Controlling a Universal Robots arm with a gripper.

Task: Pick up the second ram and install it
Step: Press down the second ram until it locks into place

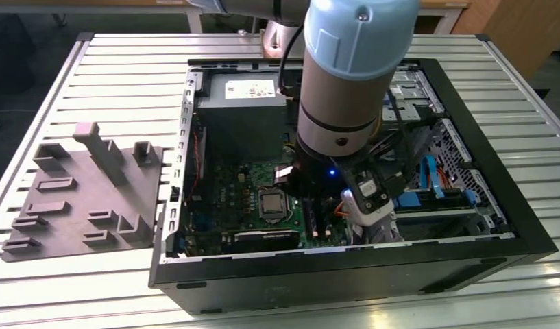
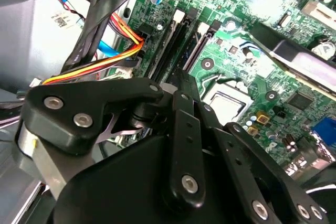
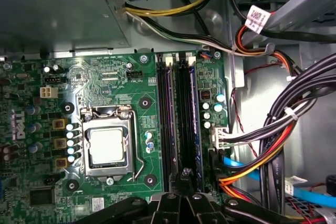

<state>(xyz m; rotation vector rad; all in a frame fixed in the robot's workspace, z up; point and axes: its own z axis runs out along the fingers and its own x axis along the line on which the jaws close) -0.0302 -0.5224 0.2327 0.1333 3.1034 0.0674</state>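
1. The arm (image 1: 353, 68) reaches down into the open computer case (image 1: 499, 253), which lies on its side on a slatted table (image 1: 124, 68).
2. The gripper (image 3: 185, 177) sits low over the green motherboard (image 3: 105, 77), at the near end of the bank of memory slots (image 3: 178, 103). In the second wrist view the gripper (image 2: 186, 85) points down at the same slots.
3. Hand state: in both wrist views the fingers are drawn together into one narrow dark tip with no gap showing. Whether they pinch anything cannot be told.
4. The second ram (image 3: 192, 114) stands on edge in the slot bank, on the side towards the cable bundle (image 3: 273, 145). Its blue edge runs the length of the slot, and the gripper tip is just beside its near end. Contact cannot be confirmed.
5. Another blue-edged stick (image 3: 168, 114) stands in a slot on the processor side.
6. The processor socket (image 3: 107, 145) lies beside the slots, well clear of the gripper.
7. A grey parts fixture (image 1: 79, 199) rests on the table at the exterior view's left of the case.
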